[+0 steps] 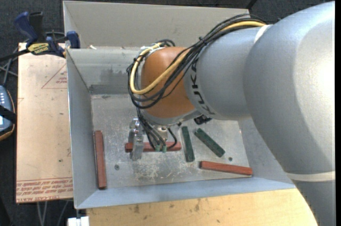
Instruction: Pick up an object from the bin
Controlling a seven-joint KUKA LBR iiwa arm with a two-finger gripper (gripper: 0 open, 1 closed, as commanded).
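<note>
End effector (141, 140) is being held low over a red stick (171, 146) lying flat mid-floor of the bin (80, 113); whether it is spread or pinching cannot be told. Stick is being judged light, stiff, thin, best taken across its width. Green stick (187, 144) is crowding just right; leftward room is being left open.

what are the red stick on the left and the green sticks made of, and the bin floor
Left red-brown stick: dull, flat-sided, likely painted wood or plastic; cannot tell which. Green sticks, one upright, one slanted: same matte look. Bin floor: bare grey metal, worn with pale scratches.
</note>
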